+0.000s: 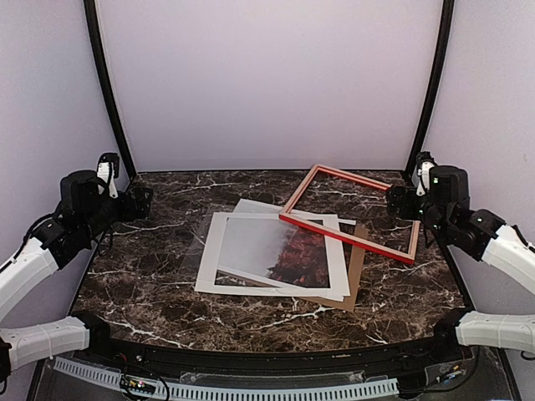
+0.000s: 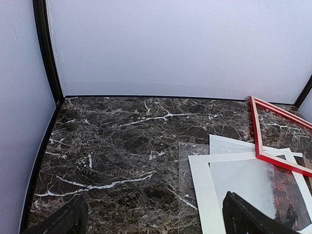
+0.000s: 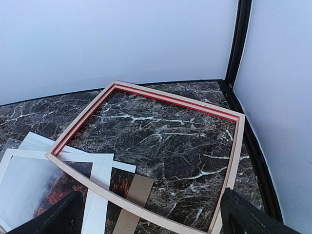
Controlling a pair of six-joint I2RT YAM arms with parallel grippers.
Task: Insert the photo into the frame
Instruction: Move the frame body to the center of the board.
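The frame [image 1: 347, 236] lies right of centre on the marble table, its left side resting over a stack of sheets; in the right wrist view the frame [image 3: 165, 95] shows pale wood with a red inner edge. The photo [image 1: 276, 251], grey mist above red-orange trees, lies in that stack and shows through a white mat's cut-out; the photo [image 2: 243, 180] [image 3: 29, 185] also shows in both wrist views. My left gripper [image 1: 138, 200] [image 2: 153, 224] hovers open at the table's left, apart from the stack. My right gripper [image 1: 397, 200] [image 3: 151, 222] hovers open over the frame's right end, with nothing between its fingers.
The white mat [image 1: 209, 259] [image 2: 200, 185] [image 3: 100, 170] tops the stack. A brown backing board [image 1: 355, 276] [image 3: 134, 195] juts out below it to the right. A clear sheet [image 2: 187, 165] sticks out at the left. White walls and black posts enclose the table.
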